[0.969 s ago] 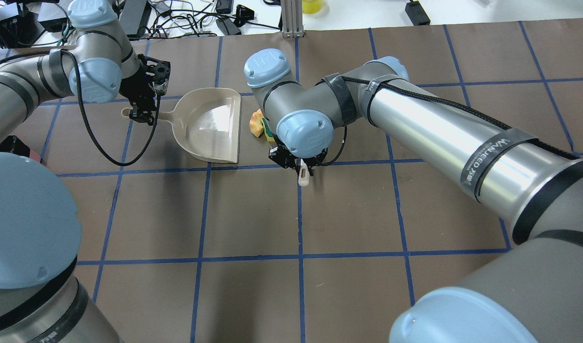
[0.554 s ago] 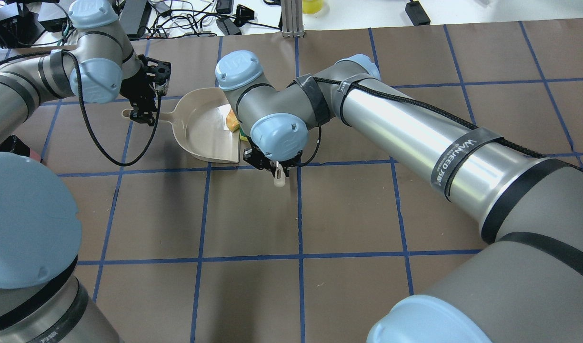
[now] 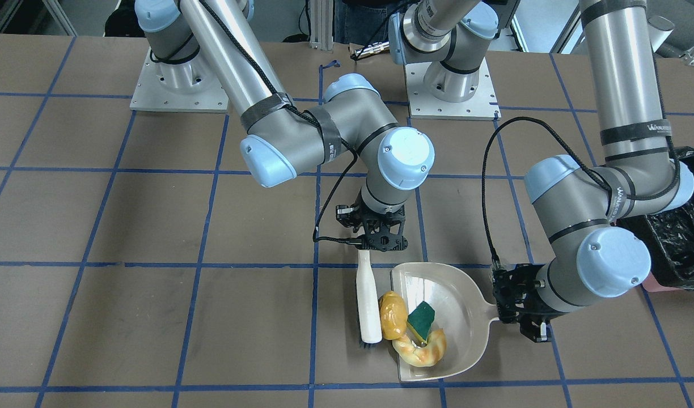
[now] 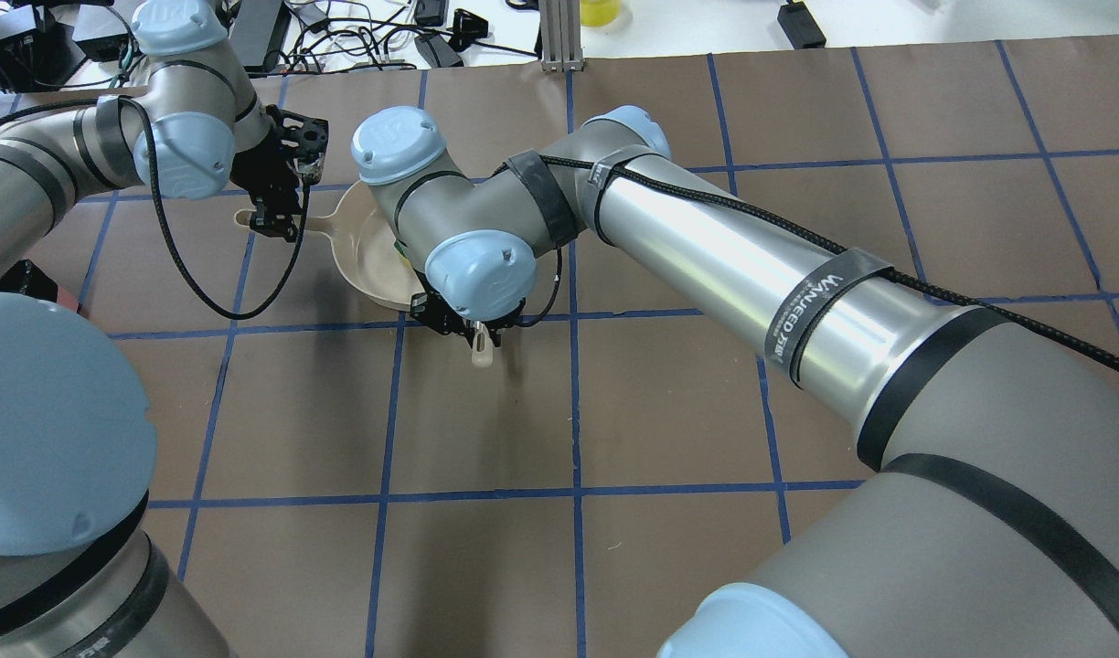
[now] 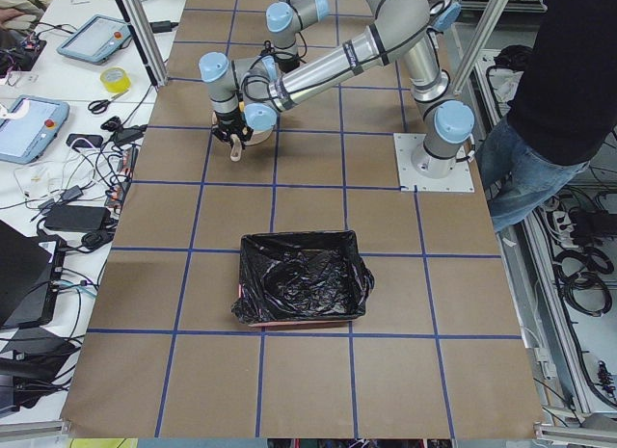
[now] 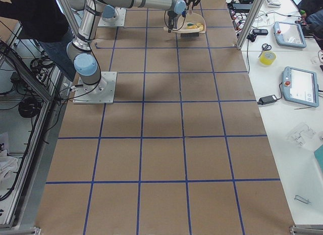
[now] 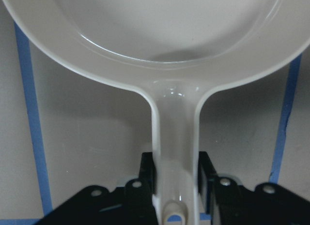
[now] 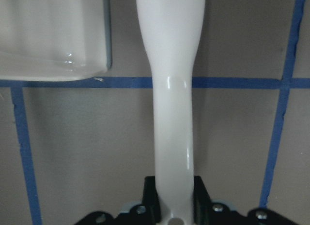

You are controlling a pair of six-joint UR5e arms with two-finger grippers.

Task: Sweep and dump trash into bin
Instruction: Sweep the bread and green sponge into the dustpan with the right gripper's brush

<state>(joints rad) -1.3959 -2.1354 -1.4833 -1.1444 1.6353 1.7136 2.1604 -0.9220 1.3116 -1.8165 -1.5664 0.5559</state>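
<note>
The beige dustpan [image 3: 460, 306] lies flat on the table. My left gripper [image 3: 523, 317] is shut on its handle [image 7: 175, 152]. My right gripper [image 3: 378, 241] is shut on the handle of a white brush [image 3: 368, 303], whose head lies along the pan's open lip. The green-and-yellow sponge [image 3: 420, 322] and the croissant [image 3: 422, 351] lie inside the pan. The yellow-brown lump [image 3: 392, 322] sits at the lip, against the brush. In the overhead view my right arm hides the trash and most of the pan [image 4: 363, 260]. The pink bin with its black bag [image 3: 678, 243] stands beyond my left arm.
The table is brown with a blue tape grid. The arm bases [image 3: 452, 85] stand at its robot edge. The bin [image 5: 304, 279] stands apart from the pan, toward the table's left end. A person [image 5: 564, 92] stands by the bases. Cables and tablets [image 5: 96, 39] lie past the far edge.
My right arm has swept the brush leftward in the overhead view, up to the dustpan's lip. The trash has moved with it, into and against the pan. My left gripper has stayed put.
</note>
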